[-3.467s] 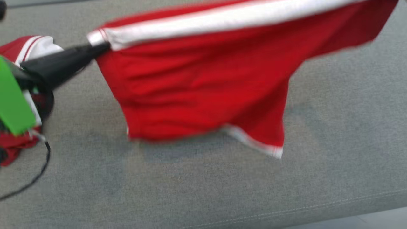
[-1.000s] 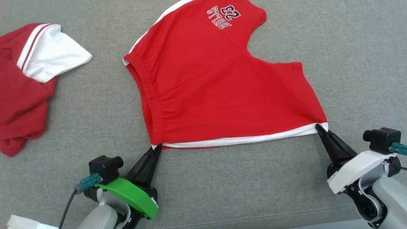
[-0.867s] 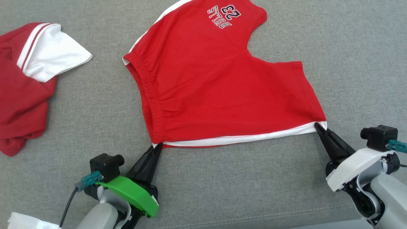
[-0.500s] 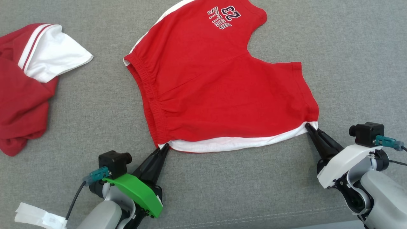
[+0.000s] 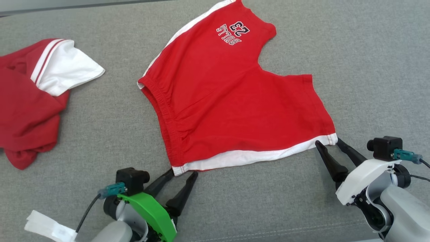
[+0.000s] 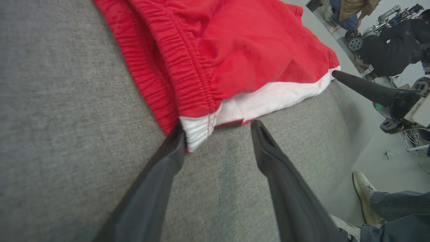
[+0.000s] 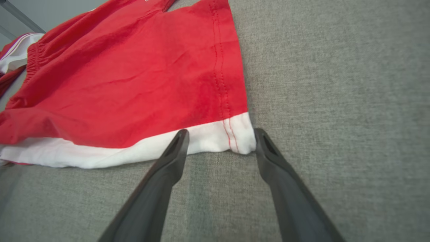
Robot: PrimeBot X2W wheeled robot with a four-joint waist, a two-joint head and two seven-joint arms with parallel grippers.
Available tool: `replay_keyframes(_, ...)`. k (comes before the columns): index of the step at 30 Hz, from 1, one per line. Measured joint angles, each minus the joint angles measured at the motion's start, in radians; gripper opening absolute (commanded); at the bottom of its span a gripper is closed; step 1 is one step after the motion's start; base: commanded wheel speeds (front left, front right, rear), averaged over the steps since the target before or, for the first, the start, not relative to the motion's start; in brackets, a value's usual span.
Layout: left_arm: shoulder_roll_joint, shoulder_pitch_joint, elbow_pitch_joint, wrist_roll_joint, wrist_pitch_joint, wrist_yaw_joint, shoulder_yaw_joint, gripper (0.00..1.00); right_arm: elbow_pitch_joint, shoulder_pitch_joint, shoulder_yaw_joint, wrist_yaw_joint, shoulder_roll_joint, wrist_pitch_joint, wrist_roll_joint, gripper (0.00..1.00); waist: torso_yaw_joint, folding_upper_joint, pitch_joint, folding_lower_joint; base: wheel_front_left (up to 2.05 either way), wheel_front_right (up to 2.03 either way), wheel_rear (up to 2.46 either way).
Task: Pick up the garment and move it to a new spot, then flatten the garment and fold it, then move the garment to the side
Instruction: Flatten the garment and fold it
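Surface: a grey woven fabric surface [image 5: 369, 67] seen from above in the head view.
Garment: red fabric shorts [image 5: 235, 101] with white trim lie spread flat on it in the centre of the frame. The two legs open in a V toward the upper right.
Print: "BULLS 23" in dark letters [image 5: 232, 32] reads upside down at the upper centre, on the leg highest in the frame.
Waistband: the gathered elastic edge [image 5: 161, 111] runs down the left side of the shorts to the lower centre.
Stripe: a white band [image 5: 255, 155] follows the lower edge, from the waistband corner to the hem corner at the right.
Left gripper: the left gripper [image 5: 181, 173] sits at the lower centre-left with its two dark fingers spread wide, gripping nothing. In the left wrist view one fingertip touches the white waistband corner and the other is just beside the stripe.
Right gripper: the right gripper [image 5: 328, 142] sits at the lower right, also spread wide. In the right wrist view the white hem corner lies on the surface between the tips, unpinched.
Wrist covers: a green plastic cover [image 5: 151, 211] sits on the left wrist and a white plastic cover [image 5: 362, 174] on the right.
Other cloth: a crumpled red and white garment [image 5: 30, 111] lies at the left edge, well apart from the shorts.
Tag: a white paper tag [image 5: 47, 228] shows in the lower left corner.
Bystanders: in the left wrist view, a pale sneaker [image 6: 364, 198] and a leg in blue jeans show at the lower right. A person in dark clothes [image 6: 389, 50] is low on the floor at the upper right.
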Motion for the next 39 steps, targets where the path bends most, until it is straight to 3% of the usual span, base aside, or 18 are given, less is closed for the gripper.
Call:
replay_keyframes(8, 0.035, 0.003, 0.011, -0.007, -0.035, 0.000, 0.057, 1.00, -0.002, 0.018, -0.009, -0.002, -0.026, -0.019, -0.016, 1.00, 0.002, 0.0000, -0.045, 0.0000, 0.00, 0.00, 0.00)
replay_keyframes(11, 0.042, 0.011, 0.013, -0.007, -0.051, 0.000, 0.061, 1.00, -0.013, 0.019, -0.014, -0.016, -0.044, -0.031, -0.052, 1.00, 0.001, 0.0000, -0.061, 0.0000, 0.00, 0.00, 0.00)
replay_keyframes(16, 0.060, 0.042, 0.003, -0.001, -0.087, 0.003, 0.101, 1.00, -0.049, 0.035, -0.064, -0.067, -0.075, -0.052, -0.100, 1.00, -0.002, 0.0000, -0.089, 0.0000, 0.00, 0.00, 0.00)
replay_keyframes(22, 0.074, 0.046, -0.021, 0.054, -0.114, 0.037, 0.134, 1.00, -0.107, 0.046, -0.132, -0.132, -0.086, -0.059, -0.152, 1.00, -0.003, 0.0000, -0.123, 0.0000, 0.00, 0.00, 0.00)
replay_keyframes(26, 0.086, 0.060, -0.044, 0.097, -0.123, 0.056, 0.152, 1.00, -0.183, 0.074, -0.215, -0.151, -0.079, -0.059, -0.194, 1.00, -0.002, 0.0000, -0.152, 0.0000, 0.00, 0.00, 0.00)
replay_keyframes(39, 0.087, 0.184, -0.120, 0.175, -0.126, 0.163, 0.293, 1.00, -0.278, 0.217, -0.313, -0.168, -0.073, -0.059, -0.327, 1.00, 0.007, 0.0000, -0.253, 0.0000, 0.00, 0.00, 0.00)
